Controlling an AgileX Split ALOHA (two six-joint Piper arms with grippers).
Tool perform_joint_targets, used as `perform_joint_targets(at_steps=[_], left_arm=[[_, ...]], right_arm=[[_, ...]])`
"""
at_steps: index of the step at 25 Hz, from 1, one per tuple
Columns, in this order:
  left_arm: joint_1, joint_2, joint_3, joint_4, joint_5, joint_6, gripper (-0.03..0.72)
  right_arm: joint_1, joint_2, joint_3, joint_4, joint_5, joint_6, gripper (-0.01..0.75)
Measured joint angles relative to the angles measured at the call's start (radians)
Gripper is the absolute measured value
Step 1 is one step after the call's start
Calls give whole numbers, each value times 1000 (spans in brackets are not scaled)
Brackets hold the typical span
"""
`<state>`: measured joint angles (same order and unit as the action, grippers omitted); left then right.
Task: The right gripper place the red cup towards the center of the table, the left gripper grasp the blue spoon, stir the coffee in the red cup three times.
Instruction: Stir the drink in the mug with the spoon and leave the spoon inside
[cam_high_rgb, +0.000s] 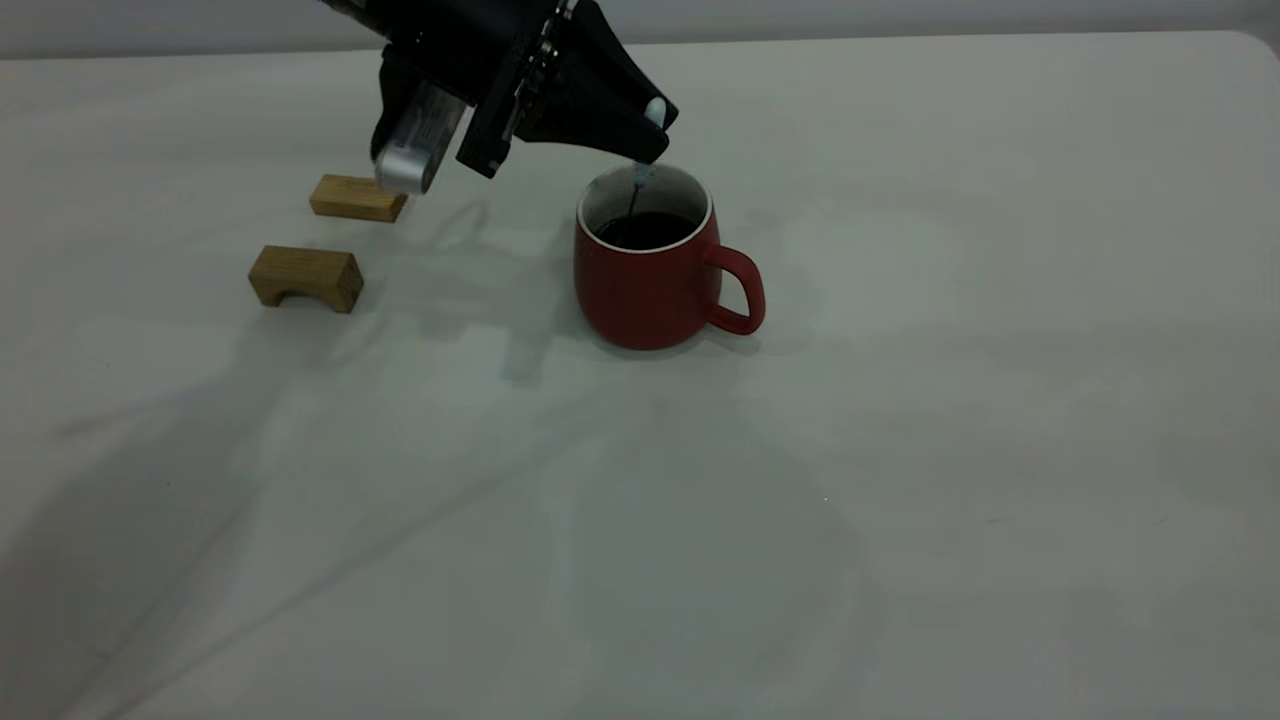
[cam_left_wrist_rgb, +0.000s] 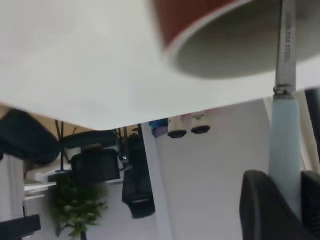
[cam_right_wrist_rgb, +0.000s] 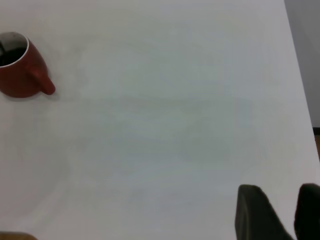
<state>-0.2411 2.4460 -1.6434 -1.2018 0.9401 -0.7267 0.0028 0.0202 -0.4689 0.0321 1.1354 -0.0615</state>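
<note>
The red cup (cam_high_rgb: 650, 285) stands near the middle of the table (cam_high_rgb: 900, 450), its handle turned toward the right side, with dark coffee (cam_high_rgb: 645, 230) inside. My left gripper (cam_high_rgb: 655, 125) hangs just above the cup's rim, shut on the blue spoon (cam_high_rgb: 655, 110). The spoon's thin metal neck runs down into the coffee and its bowl is hidden there. The left wrist view shows the pale handle of the blue spoon (cam_left_wrist_rgb: 285, 145) pinched between the dark fingers (cam_left_wrist_rgb: 260, 210), with the red cup (cam_left_wrist_rgb: 200, 20) beyond. In the right wrist view my right gripper (cam_right_wrist_rgb: 282, 192) is open over bare table, far from the red cup (cam_right_wrist_rgb: 20, 75).
Two brown wooden blocks lie left of the cup: a flat one (cam_high_rgb: 358, 197) partly behind the left arm's camera box, and an arched one (cam_high_rgb: 305, 278) nearer the front. The table's rounded corner is at the far right.
</note>
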Motion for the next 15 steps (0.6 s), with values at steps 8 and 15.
perform_joint_targets(at_steps=[8, 15], left_arm=[[-18, 9, -29, 55, 105, -194, 177], [-15, 10, -109, 177, 84, -133, 177]], right_arm=[[0, 0, 0, 0, 0, 0, 238], [0, 0, 0, 0, 0, 0, 238]])
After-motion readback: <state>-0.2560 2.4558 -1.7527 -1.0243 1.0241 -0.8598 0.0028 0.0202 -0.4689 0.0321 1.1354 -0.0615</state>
